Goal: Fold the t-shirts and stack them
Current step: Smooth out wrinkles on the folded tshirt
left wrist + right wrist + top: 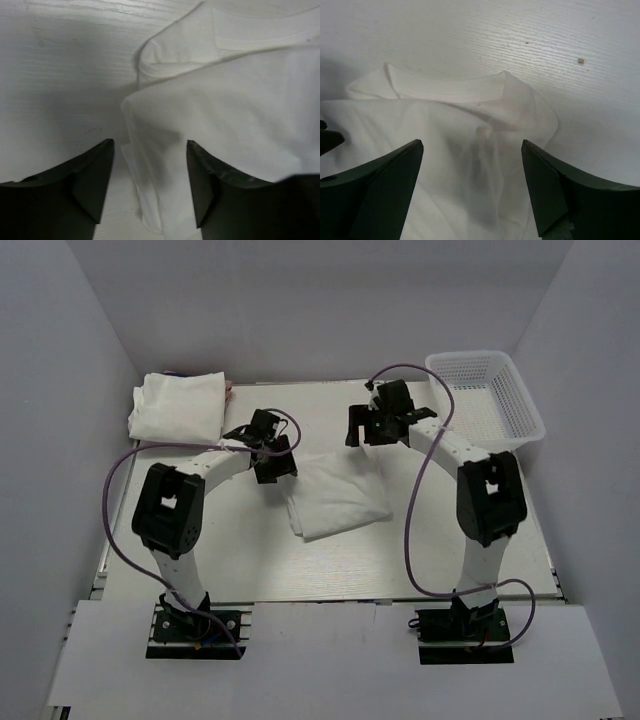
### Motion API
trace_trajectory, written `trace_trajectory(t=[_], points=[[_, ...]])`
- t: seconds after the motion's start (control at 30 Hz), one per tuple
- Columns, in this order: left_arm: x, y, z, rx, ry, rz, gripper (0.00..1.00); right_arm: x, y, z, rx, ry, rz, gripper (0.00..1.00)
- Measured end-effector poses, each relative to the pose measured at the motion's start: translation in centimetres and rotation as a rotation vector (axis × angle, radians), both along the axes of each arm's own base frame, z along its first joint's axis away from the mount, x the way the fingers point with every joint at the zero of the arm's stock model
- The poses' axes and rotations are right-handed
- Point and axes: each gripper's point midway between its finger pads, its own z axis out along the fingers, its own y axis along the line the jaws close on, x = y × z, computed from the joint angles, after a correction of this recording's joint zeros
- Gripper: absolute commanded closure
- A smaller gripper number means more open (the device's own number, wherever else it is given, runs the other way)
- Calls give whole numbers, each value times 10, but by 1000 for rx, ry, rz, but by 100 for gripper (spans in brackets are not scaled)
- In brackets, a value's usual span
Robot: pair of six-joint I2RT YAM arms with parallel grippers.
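Observation:
A partly folded white t-shirt point(335, 496) lies in the middle of the table. My left gripper point(272, 452) hovers over its left corner, open and empty; in the left wrist view point(150, 150) the shirt's edge point(150, 190) lies between the fingers point(97, 175). My right gripper point(372, 427) hovers over the shirt's far collar end, open and empty; in the right wrist view point(472, 150) the collar point(445, 90) lies ahead and wrinkled cloth sits between the fingers point(545, 185). A stack of folded white t-shirts point(180, 405) rests at the far left.
A white plastic mesh basket point(487, 398) stands at the far right. White walls enclose the table on three sides. A small brown speck point(580, 61) marks the table surface beyond the collar.

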Motion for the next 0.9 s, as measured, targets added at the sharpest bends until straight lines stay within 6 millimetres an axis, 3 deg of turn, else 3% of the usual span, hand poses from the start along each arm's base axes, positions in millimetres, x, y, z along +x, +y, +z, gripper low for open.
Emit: trace_trajectory(t=[0.07,0.1,0.13,0.2,0.23,0.33,0.47,0.73,0.9], points=[[2,-1,-14,0,29,-3,52,7,0,-23,-24,42,-13,34],[4,-3,-18,-1,38,-5,60,11,0,-34,-34,62,-19,47],[7,-5,-23,-5,45,-11,73,14,1,-43,-41,78,-25,70],[11,-9,-25,-12,47,-15,89,14,3,-56,-36,113,-39,87],[14,-10,-23,-17,43,-19,100,13,3,-56,-33,117,-37,100],[20,-13,-16,-24,17,-28,100,15,8,-47,1,103,-37,100],[23,-16,2,-35,-33,-46,100,11,9,-20,41,51,-30,100],[17,-36,75,-144,-198,-121,100,-24,-3,37,112,-40,-29,100],[20,-40,90,-172,-252,-129,100,-20,-25,37,99,-51,-118,100]])
